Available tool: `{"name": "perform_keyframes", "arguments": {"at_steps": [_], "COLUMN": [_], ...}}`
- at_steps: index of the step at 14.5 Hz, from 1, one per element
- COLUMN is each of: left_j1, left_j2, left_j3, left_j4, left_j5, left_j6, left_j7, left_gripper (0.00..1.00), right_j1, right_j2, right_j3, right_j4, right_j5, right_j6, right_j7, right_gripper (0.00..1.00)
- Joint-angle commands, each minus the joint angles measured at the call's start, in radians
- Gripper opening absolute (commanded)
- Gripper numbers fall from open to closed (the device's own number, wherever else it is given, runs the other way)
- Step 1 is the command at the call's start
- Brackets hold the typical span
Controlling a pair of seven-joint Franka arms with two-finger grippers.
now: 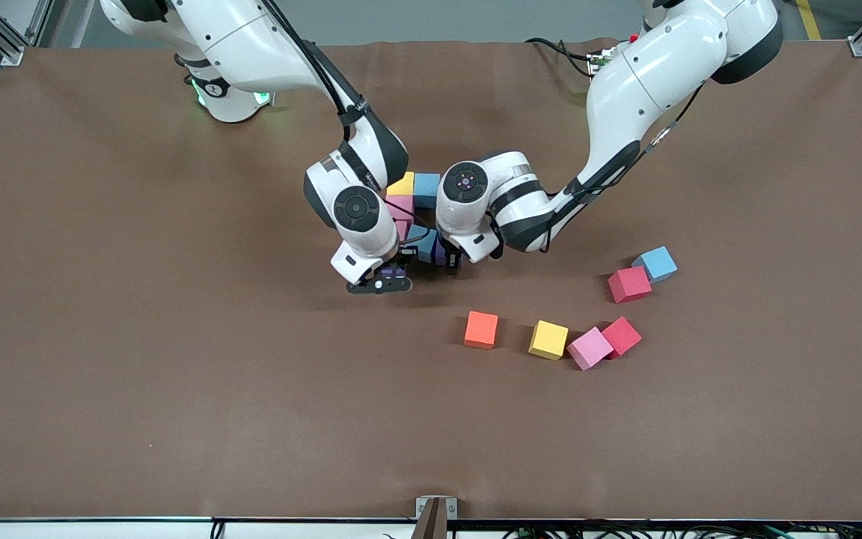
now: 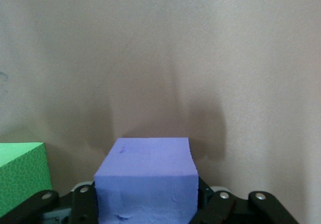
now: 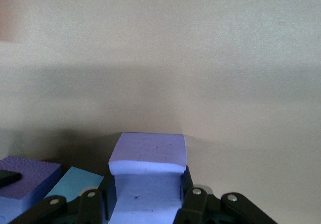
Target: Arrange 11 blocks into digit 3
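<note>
The right gripper (image 1: pixel 380 283) is clamped tight on a purple block (image 3: pixel 147 176) low at the table, at the camera end of the half-built figure (image 1: pixel 412 196) of yellow, blue and pink blocks. Just beside it the left gripper (image 1: pixel 449 258) grips another purple block (image 2: pixel 146 184), with a green block (image 2: pixel 21 176) next to it. Both arms bend down steeply from their bases. Toward the left arm's end of the brown table (image 1: pixel 176 389) lie loose orange (image 1: pixel 481 329), yellow (image 1: pixel 548 340), pink (image 1: pixel 590 348), blue (image 1: pixel 656 263) and two red cubes (image 1: pixel 628 284).
</note>
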Motion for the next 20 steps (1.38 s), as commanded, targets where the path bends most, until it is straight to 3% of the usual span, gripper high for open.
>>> {"name": "perform_keyframes", "arguments": {"at_steps": [1, 20], "left_j1": [-0.016, -0.035], "left_j2": [0.014, 0.025], "left_j3": [0.006, 0.006], "left_j4": [-0.047, -0.058], "left_j5": [-0.002, -0.004], "left_j6": [-0.010, -0.010], "left_j7": [-0.056, -0.146], "left_gripper": [0.25, 0.26], "right_j1": [0.002, 0.002], "right_j2": [-0.039, -0.039], "right_j3": [0.000, -0.001], "right_j4": [-0.043, -0.033], "right_j5": [-0.002, 0.006], "right_j6": [-0.002, -0.029], "right_j7": [-0.010, -0.027], "right_gripper": [0.05, 0.09]}}
